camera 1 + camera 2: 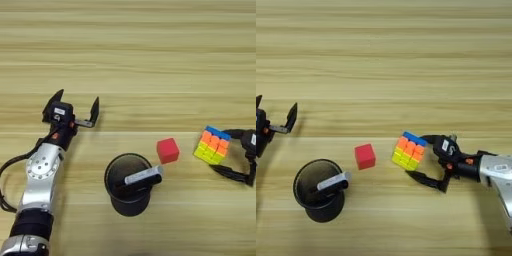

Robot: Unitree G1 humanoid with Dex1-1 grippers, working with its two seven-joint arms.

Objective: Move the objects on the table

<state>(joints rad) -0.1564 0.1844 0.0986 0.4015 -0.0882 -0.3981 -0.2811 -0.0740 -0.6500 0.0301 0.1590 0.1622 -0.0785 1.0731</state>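
Observation:
The multicoloured puzzle cube (409, 150) sits between the two black fingers of my right gripper (417, 157), one finger along its far side and one along its near side. To its left, the small red cube (167, 150) rests on the table (130, 60). The black cup (129, 186) stands just in front of the red cube, with a black-and-silver marker (143, 176) lying across its mouth. My left gripper (77, 100) stands open at the left, behind and left of the cup, with nothing between its fingers.
My left forearm (39, 185) runs from the near left corner up to the gripper. A black cable (6, 170) loops beside it. My right forearm (496, 172) enters from the right edge.

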